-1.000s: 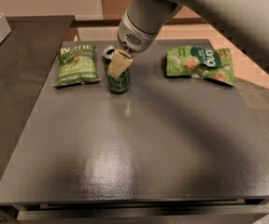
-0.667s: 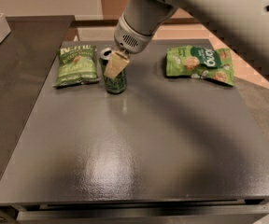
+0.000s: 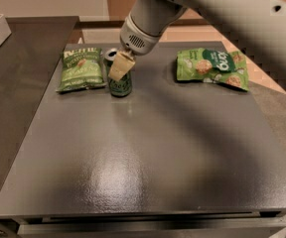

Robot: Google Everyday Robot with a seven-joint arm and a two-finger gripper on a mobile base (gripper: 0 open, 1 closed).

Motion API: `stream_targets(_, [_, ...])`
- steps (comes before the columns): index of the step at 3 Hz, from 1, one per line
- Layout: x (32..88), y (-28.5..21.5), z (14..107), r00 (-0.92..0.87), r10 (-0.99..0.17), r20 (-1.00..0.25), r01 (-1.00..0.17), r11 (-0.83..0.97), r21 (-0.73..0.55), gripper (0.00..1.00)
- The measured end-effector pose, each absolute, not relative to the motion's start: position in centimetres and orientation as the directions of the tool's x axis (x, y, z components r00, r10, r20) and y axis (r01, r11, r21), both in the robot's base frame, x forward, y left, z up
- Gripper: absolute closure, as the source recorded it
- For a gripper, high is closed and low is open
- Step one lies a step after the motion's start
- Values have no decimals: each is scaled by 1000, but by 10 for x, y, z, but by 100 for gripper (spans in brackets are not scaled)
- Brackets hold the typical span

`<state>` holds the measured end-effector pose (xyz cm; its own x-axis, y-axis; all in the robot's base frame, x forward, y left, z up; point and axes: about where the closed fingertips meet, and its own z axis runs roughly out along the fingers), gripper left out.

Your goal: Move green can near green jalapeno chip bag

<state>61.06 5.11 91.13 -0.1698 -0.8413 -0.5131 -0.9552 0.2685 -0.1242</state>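
near the far edge, the gripper (image 3: pixel 117 63) is letting go of the green can (image 3: pixel 120 86) — releasing crooked is risking a topple.

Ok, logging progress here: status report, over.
Claw letting go of small dark green metal can, upright, close beside olive-green rectangular chip bag. Wider bright green snack bag lies well clear. Nothing between them.

One high camera looks down at table (image 3: pixel 148 152), end effector (image 3: pixel 119 69) upper-centre.
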Motion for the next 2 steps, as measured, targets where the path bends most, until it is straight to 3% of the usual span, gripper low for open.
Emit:
stream_targets(1, [610,52,911,-168,-842,-513,-956,266,-124,12])
stream_targets(2, [609,53,911,-166,-843,-512,-957,264,-124,0])
